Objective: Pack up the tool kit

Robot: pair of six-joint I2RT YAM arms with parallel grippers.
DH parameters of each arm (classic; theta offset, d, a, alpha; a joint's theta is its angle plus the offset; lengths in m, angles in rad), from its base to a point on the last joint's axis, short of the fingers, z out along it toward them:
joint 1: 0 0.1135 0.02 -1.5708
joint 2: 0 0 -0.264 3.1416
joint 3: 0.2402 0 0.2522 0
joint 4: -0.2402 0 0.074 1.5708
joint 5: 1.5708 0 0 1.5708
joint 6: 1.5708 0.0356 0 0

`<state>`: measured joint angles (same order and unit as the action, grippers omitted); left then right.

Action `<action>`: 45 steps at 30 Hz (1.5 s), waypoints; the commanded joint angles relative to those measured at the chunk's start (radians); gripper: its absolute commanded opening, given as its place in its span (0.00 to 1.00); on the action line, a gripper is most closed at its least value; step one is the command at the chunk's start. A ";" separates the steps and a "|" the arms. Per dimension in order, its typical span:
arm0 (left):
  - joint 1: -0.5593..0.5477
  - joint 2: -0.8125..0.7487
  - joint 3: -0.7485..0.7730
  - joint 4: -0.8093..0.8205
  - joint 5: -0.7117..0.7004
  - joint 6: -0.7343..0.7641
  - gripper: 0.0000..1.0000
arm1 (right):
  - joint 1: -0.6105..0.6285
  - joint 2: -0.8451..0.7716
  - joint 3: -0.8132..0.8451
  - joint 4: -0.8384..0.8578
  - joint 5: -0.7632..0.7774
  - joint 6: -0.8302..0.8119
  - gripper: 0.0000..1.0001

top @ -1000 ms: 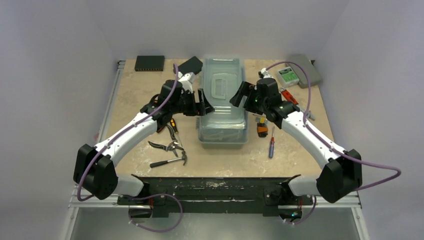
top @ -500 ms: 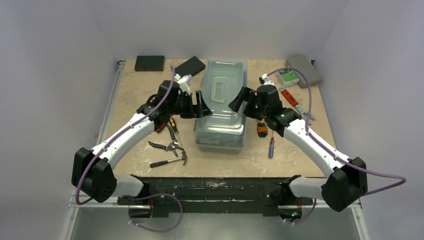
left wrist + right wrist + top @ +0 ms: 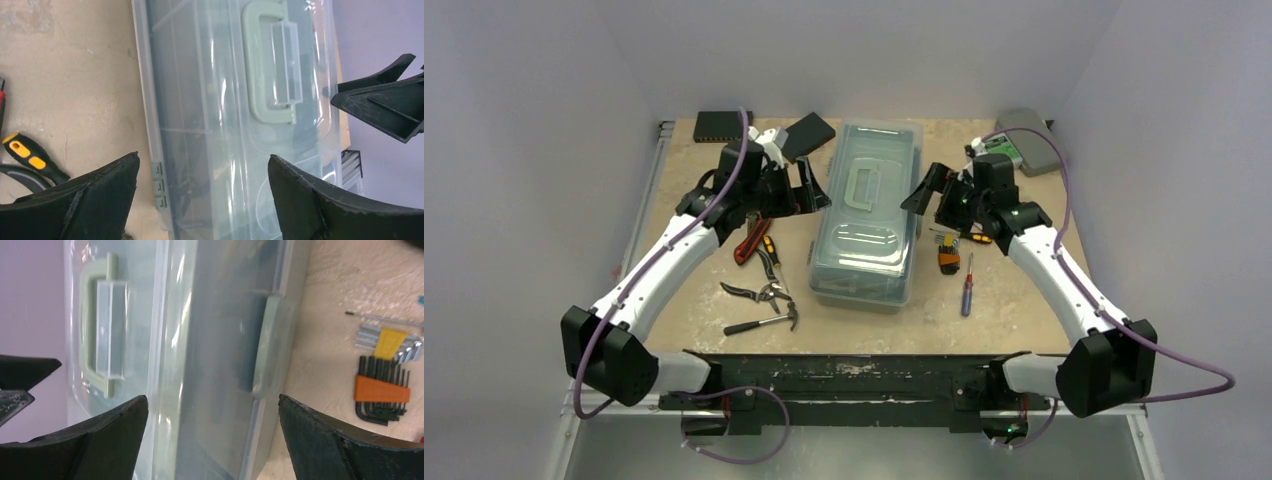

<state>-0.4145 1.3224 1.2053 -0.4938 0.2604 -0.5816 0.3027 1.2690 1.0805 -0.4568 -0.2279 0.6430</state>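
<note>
The clear plastic toolbox [image 3: 867, 215] stands shut in the middle of the table, its pale handle [image 3: 864, 185] lying flat on the translucent lid. My left gripper [image 3: 810, 190] hovers open beside its left side. My right gripper [image 3: 927, 190] hovers open beside its right side. Neither holds anything. In the left wrist view the left gripper [image 3: 204, 157] looks down on the toolbox [image 3: 225, 110] and handle [image 3: 270, 65]. In the right wrist view the right gripper [image 3: 213, 397] frames the toolbox [image 3: 215, 340] and its side latch [image 3: 272, 345]. Loose tools lie on both sides.
Left of the box lie a red knife [image 3: 749, 243], a yellow-black handled tool [image 3: 770, 250], pruning pliers [image 3: 759, 292] and a hammer [image 3: 764, 320]. On the right are hex keys [image 3: 948, 255] and a screwdriver [image 3: 966, 290]. Black boxes [image 3: 722, 124] and a grey case [image 3: 1034, 135] sit at the back.
Both grippers have drawn back from the toolbox's sides and opened wider. The toolbox has settled slightly nearer the front edge.
</note>
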 commanded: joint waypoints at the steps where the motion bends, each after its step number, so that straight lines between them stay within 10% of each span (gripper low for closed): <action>1: 0.003 0.059 0.091 -0.002 -0.040 0.010 0.97 | -0.101 -0.020 -0.027 0.099 -0.122 -0.006 0.99; 9: -0.048 0.215 0.201 -0.033 -0.053 0.037 0.99 | -0.245 -0.082 -0.288 0.595 -0.336 0.136 0.97; 30: 0.038 0.405 0.316 -0.017 -0.014 0.040 0.82 | -0.017 -0.078 -0.358 0.530 -0.294 0.096 0.99; 35: 0.043 0.428 0.306 -0.004 -0.013 0.048 0.80 | -0.249 -0.055 -0.501 0.832 -0.564 0.253 0.97; 39: 0.046 0.434 0.290 0.024 0.002 0.044 0.79 | -0.268 -0.027 -0.531 0.851 -0.537 0.217 0.97; 45: 0.046 0.434 0.282 0.048 0.031 0.035 0.79 | -0.270 0.198 -0.604 1.345 -0.632 0.447 0.97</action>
<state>-0.3798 1.7241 1.5017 -0.4294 0.3180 -0.5804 0.0319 1.3422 0.5095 0.4889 -0.7639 0.9302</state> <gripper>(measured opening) 0.791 0.970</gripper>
